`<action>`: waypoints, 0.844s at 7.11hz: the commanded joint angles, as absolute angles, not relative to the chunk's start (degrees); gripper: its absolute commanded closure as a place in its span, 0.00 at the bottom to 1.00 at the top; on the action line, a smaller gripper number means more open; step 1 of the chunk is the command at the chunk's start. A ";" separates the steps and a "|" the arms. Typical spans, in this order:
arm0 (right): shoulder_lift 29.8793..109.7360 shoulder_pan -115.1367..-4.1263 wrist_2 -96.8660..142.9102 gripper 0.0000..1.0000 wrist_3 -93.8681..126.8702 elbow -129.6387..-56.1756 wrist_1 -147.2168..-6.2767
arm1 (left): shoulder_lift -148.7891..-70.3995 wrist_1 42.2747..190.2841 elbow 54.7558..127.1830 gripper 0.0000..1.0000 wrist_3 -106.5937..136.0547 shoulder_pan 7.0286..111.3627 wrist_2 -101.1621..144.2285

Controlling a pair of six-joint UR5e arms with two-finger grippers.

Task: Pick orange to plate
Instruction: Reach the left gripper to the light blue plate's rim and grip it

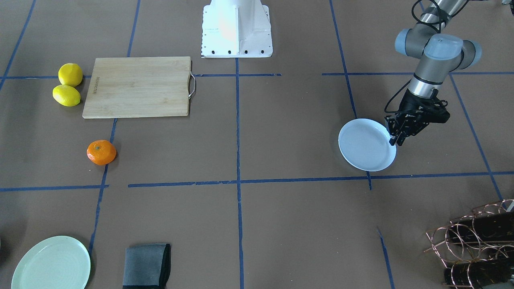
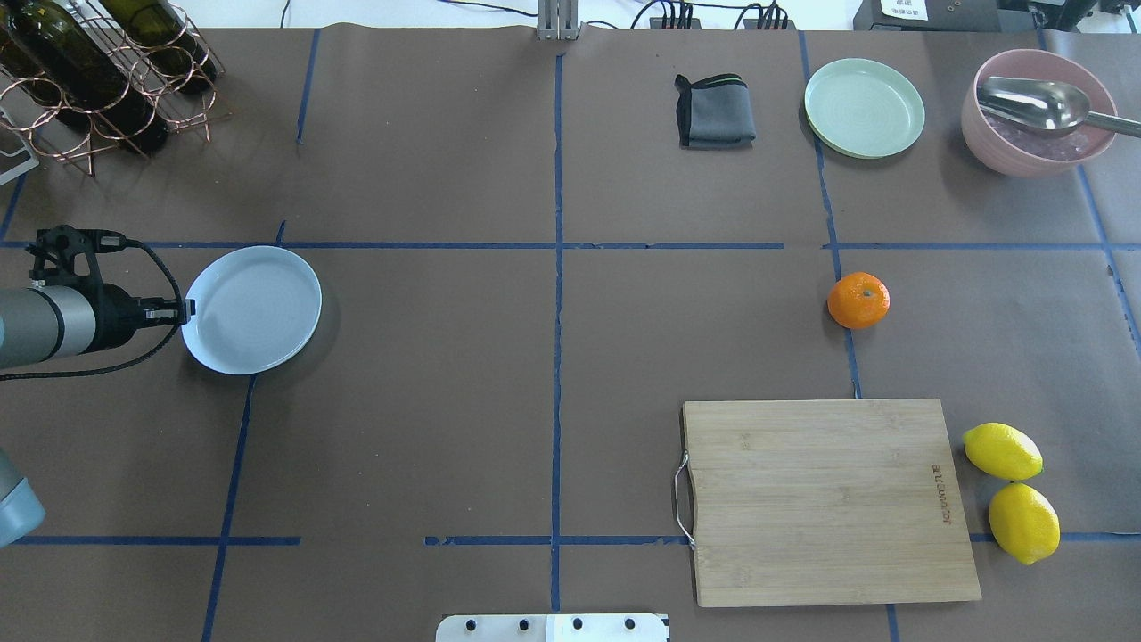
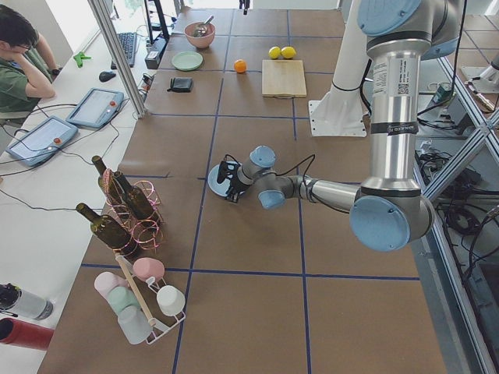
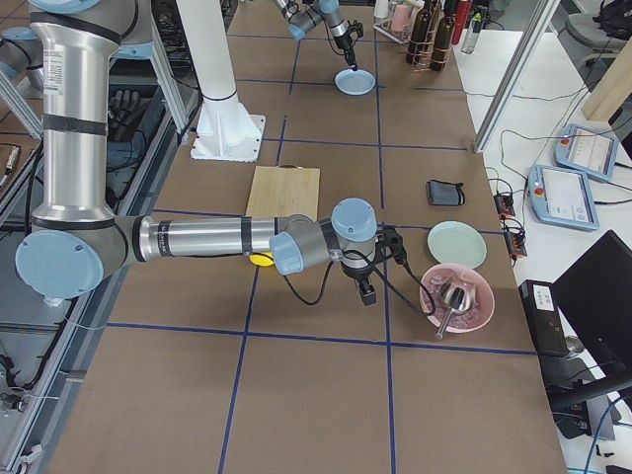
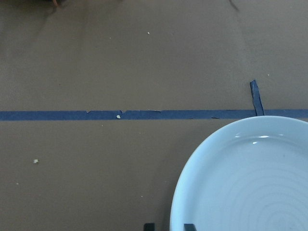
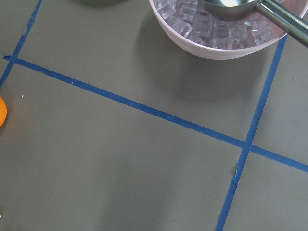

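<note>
Brown taped tabletop in the front-facing view holds the orange (image 1: 101,152) left of centre, light, firm, rollable, best pinched across its middle; overhead, the plate (image 2: 251,309) lies at the left with the left gripper (image 2: 184,310) at its rim, clamped or not I cannot tell; from the right end, the right gripper (image 4: 366,294) mid-frame is open.

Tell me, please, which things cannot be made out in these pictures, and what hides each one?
Left gripper: the left wrist view cuts its fingertips at the bottom edge; whether they clamp the plate rim is unclear.
Right gripper: only in the exterior right view, small; it is open, though.
Orange: only a sliver at the right wrist view's left edge.
Pink bowl: cut by that view's top edge.
</note>
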State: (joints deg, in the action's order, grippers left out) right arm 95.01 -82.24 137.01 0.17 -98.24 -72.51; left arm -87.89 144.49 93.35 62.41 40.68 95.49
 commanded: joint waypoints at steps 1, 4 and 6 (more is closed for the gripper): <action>95.01 -82.27 137.02 0.00 0.18 -98.17 -72.51 | -87.89 144.49 93.34 1.00 62.40 40.43 95.36; 95.01 -82.27 137.02 0.00 0.18 -98.17 -72.42 | -88.24 143.88 98.94 1.00 62.05 40.61 96.33; 95.01 -82.18 137.02 0.00 0.18 -98.17 -72.51 | -93.21 142.57 100.28 1.00 63.53 40.52 97.99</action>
